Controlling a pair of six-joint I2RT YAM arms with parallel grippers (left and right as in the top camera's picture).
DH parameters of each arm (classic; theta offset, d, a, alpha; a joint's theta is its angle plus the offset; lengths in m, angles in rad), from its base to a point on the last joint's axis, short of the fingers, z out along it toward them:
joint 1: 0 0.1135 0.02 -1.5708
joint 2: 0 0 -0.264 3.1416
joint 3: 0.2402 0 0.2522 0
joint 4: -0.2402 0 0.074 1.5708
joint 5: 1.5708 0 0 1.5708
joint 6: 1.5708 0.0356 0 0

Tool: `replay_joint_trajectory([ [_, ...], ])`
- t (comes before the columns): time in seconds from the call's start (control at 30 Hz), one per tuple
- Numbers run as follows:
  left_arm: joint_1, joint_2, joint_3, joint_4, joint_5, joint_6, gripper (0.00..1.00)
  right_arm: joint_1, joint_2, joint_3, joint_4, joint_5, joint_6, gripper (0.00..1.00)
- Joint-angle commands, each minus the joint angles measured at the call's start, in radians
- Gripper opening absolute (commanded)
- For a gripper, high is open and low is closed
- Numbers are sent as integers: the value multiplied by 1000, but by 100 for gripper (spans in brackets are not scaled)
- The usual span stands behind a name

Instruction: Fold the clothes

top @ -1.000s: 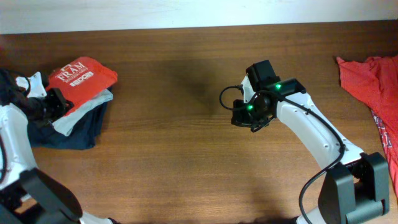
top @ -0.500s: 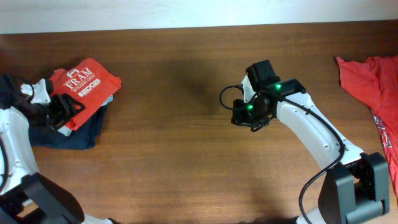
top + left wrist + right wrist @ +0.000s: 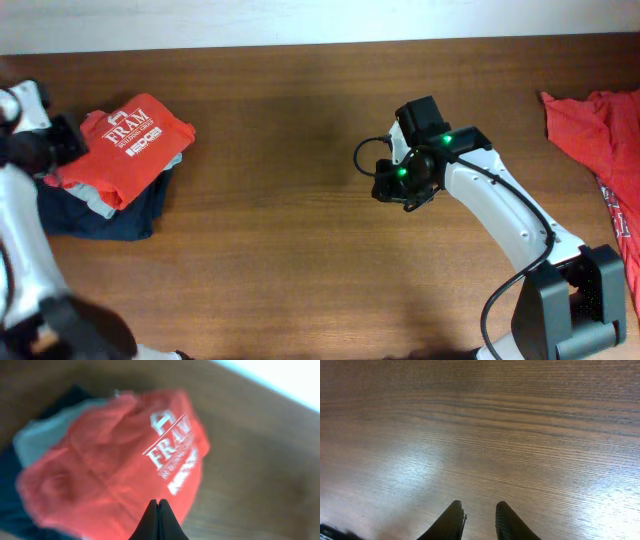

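A folded orange-red shirt [image 3: 125,150] with a white "FRAM" print lies on top of a small pile at the table's left. It fills the blurred left wrist view as the red shirt [image 3: 115,460]. My left gripper [image 3: 68,138] sits at the shirt's left edge. In its own view the left gripper [image 3: 158,502] has its fingers pressed together with nothing between them. A second, unfolded red shirt [image 3: 600,130] lies crumpled at the right edge. My right gripper [image 3: 395,182] hovers over bare wood mid-table. The wrist view shows this gripper [image 3: 479,506] slightly open and empty.
Under the folded shirt lie a light grey garment [image 3: 95,205] and a navy garment [image 3: 120,222]. The wooden table [image 3: 280,230] ends at a pale strip along the far edge [image 3: 300,20]. The right arm's base [image 3: 570,310] stands at the front right.
The left gripper opened, released the folded red shirt onto the pile, drew back to the left and shut. The shirt settled slightly rightward. The right jaws parted a little.
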Motion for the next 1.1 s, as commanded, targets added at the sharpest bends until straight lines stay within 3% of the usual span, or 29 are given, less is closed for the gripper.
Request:
replay_joint_trajectory([
  [0.0,-2,179,-8,-18,-126,6,0,0,-11,2,-7,16,-6,28],
  [0.27,23,413,-9,-84,-223,-61,1,0,-11,2,-11,16,-6,28],
  [0.5,45,270,53,-152,-157,-64,1,0,-11,2,-14,16,-7,28],
  [0.67,40,14,179,-247,-48,-4,31,-2,-11,2,-13,16,-39,28],
  [0.8,-11,-172,198,-251,166,212,39,-29,-48,18,-3,16,-80,28],
  [0.9,-127,-297,198,-311,160,373,43,-83,-143,53,1,16,-95,29],
  [1.0,-259,-375,198,-377,39,378,47,-139,-262,87,1,16,-167,34],
  [1.03,-292,-390,198,-391,-8,341,60,-158,-304,95,1,16,-195,36],
  [1.07,-315,-401,198,-404,-43,304,65,-175,-345,99,1,16,-224,38],
])
